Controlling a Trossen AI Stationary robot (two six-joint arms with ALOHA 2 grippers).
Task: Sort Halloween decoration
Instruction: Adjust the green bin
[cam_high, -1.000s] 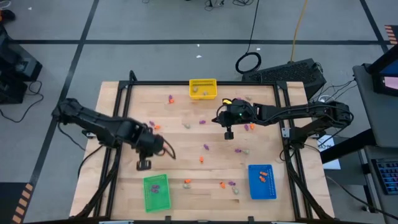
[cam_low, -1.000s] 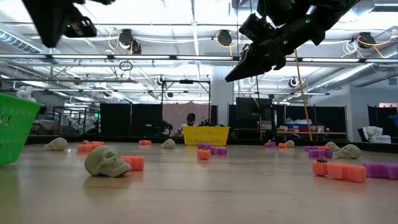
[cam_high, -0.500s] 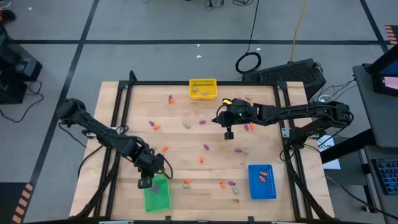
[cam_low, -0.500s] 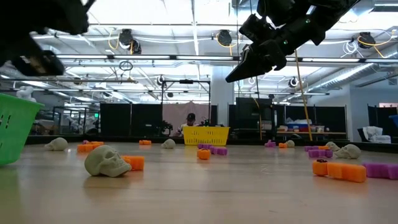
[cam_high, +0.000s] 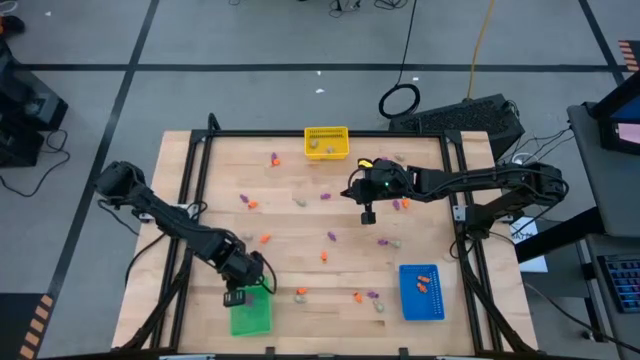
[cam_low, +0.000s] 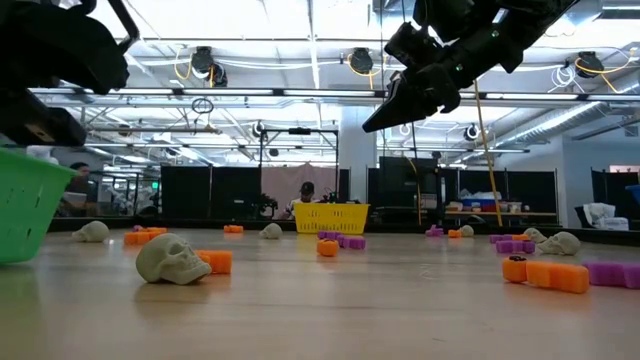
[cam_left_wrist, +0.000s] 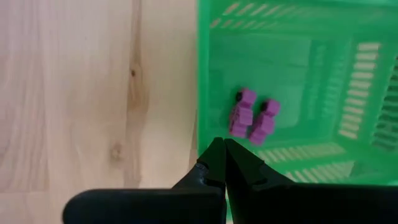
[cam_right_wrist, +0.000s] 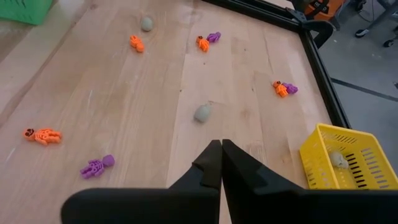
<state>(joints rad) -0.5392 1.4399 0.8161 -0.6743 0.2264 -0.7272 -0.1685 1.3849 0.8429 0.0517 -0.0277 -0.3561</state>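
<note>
The left gripper (cam_high: 236, 297), its two dark fingers pressed together on nothing, hangs over the far edge of the green slatted plastic bin (cam_high: 251, 315), where two purple skeleton trinkets (cam_left_wrist: 252, 115) lie side by side just beyond its tips. The right gripper (cam_high: 367, 216), also closed and empty, hovers mid-table. Below and ahead of it orange, purple and grey skull trinkets (cam_right_wrist: 202, 112) lie scattered on the wooden table (cam_high: 290, 230), two skulls in the yellow plastic bin (cam_high: 326, 142).

left arm stretched toward the near left, left gripper (cam_high: 236, 298) pointing down with fingers pinched together, right arm reaching in mid-table, right gripper (cam_high: 367, 216) closed too, raised
</note>
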